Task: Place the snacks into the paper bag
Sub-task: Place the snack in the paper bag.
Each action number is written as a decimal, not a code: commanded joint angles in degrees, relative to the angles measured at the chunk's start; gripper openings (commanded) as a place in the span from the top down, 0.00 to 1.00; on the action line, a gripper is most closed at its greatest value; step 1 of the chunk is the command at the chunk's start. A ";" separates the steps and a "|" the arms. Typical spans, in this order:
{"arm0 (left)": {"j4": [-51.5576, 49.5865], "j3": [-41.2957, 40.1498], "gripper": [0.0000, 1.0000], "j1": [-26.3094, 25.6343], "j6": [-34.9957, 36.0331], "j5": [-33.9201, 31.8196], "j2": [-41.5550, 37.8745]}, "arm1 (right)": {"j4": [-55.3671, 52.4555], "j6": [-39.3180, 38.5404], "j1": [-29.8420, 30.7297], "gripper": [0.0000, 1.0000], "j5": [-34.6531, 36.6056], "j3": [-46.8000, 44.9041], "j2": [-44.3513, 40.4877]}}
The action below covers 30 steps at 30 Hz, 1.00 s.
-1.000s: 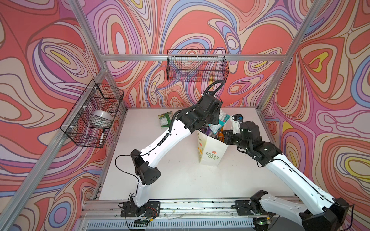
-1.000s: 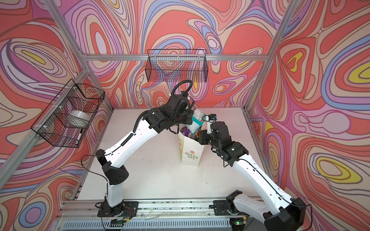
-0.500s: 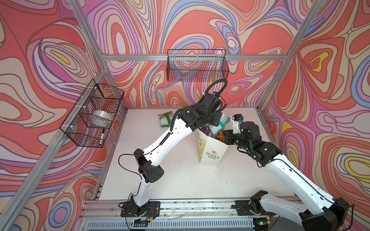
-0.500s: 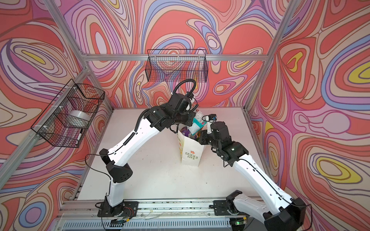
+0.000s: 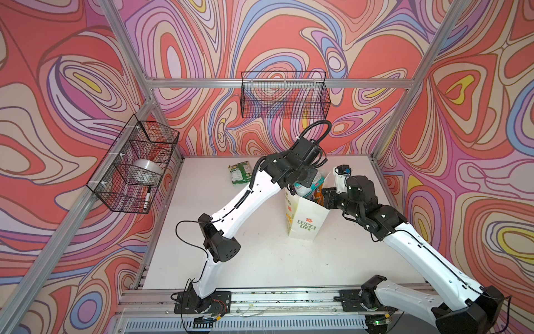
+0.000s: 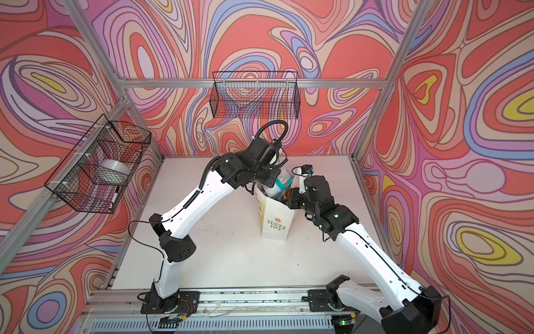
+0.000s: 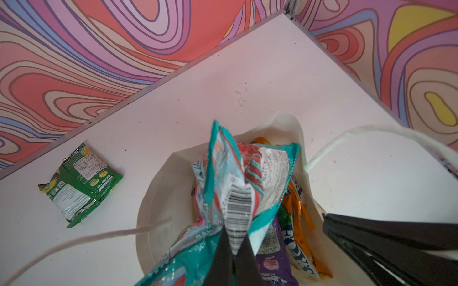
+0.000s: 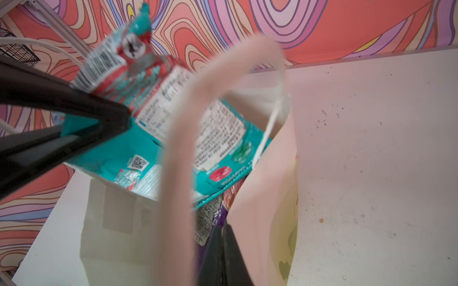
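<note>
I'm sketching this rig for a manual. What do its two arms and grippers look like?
Both the left arm and right arm have smooth white shells with black joints. A black ribbed cable hose loops at the left wrist. The left gripper and right gripper have black tapering fingers.

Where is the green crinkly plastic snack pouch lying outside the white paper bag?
The green pouch lies on the white table near the back wall in a top view, to the left of the paper bag.
</note>
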 commanded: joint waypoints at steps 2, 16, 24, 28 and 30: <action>-4.00 3.67 1.00 0.01 2.69 -0.94 1.82 | -0.72 -0.56 0.12 1.00 0.15 -0.92 0.56; -8.99 8.85 1.00 0.17 6.49 4.46 7.94 | -0.54 -0.53 0.11 1.00 -0.14 -0.92 0.95; -9.33 9.91 0.80 0.27 5.93 4.76 10.33 | -0.53 -0.46 0.11 1.00 -0.29 -0.80 1.15; -8.01 10.41 0.62 0.45 4.19 3.76 9.33 | -0.53 -0.51 0.11 1.00 -0.14 -0.83 1.22; -6.68 10.36 0.57 0.48 2.85 4.36 7.89 | -0.55 -0.52 0.13 1.00 -0.12 -0.82 1.22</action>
